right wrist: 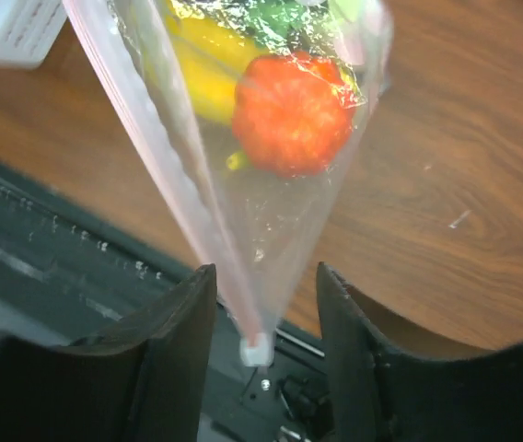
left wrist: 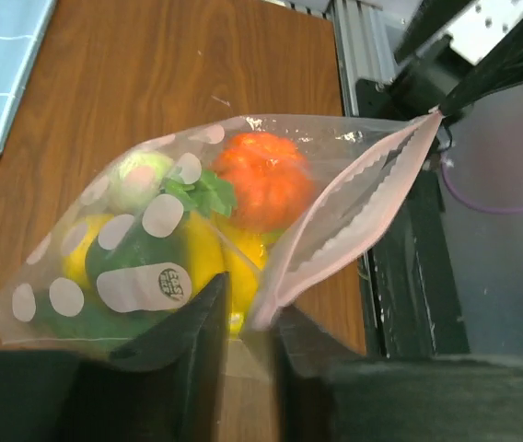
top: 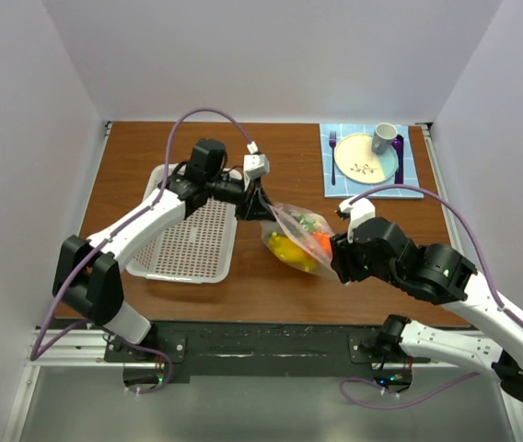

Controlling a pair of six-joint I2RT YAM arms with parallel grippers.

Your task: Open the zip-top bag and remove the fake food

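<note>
The wooden table carries all items. The left arm reaches forward over a white perforated basket lying left of centre. The right arm bends inward from the right side. A blue placemat lies at the far right corner, well apart from the work.

The zip-top bag sits at mid-table between the two grippers, just right of the basket, with its pinkish zip strip running from one gripper to the other. In the left wrist view the strip is parted along its middle.

The left gripper has its fingers drawn close, pinching the bag's corner at one end of the strip. The right gripper has its fingers spread, and the other end of the strip hangs between them. Contact with either pad cannot be confirmed.

The fake food is all inside the bag: an orange-red round fruit, yellow pieces, a dark green piece and a small white-green piece.

On the placemat stand a yellow plate, a grey cup at the plate's right edge and a purple fork to its left.
</note>
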